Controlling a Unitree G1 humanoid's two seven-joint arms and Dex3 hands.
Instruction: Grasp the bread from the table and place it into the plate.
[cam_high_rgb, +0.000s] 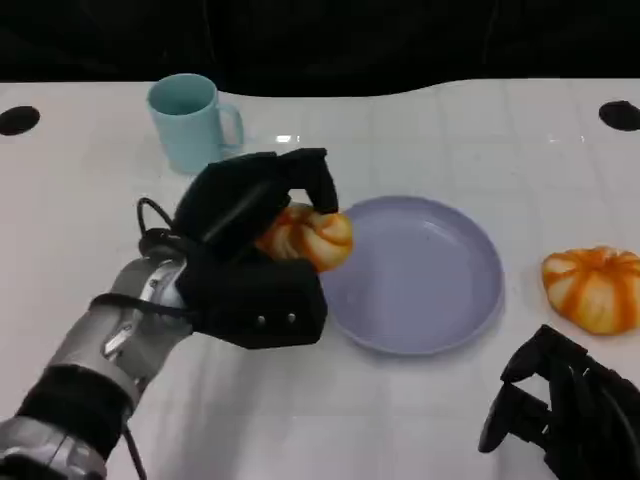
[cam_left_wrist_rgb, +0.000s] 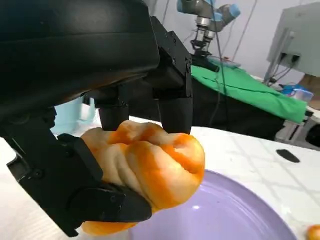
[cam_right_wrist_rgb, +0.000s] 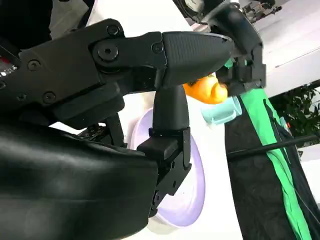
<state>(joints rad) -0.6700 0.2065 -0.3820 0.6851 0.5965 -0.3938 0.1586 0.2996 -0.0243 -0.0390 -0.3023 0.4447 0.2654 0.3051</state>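
One bun in my hand, almost over the plate

I am holding a soft, round, orange-and-cream bread bun (cam_high_rgb: 305, 237) in my left hand (cam_high_rgb: 250, 260). My black fingers (cam_left_wrist_rgb: 172, 107) are pressing on it from above and my thumb is pushing from below, so it is tight in my hold. The bun is up off the white table (cam_high_rgb: 80, 200) and is hanging at the near-left rim of the round, pale purple plate (cam_high_rgb: 440, 270).

I think I am in the carrying step. The grab looks done and the drop is not done yet. Next I need to move the bun a little more over the middle of the plate, come down low, and then let my fingers go apart so it does not roll off.

My left arm is reaching in from the lower left, with my hand tipped toward the plate. My right hand (cam_high_rgb: 565, 410) is resting low at the table's near right, holding nothing, with its fingers curled a bit. Another orange striped bun (cam_high_rgb: 595, 288) is lying near it, beside the plate. A light blue mug (cam_high_rgb: 190, 122) is standing behind my left hand.
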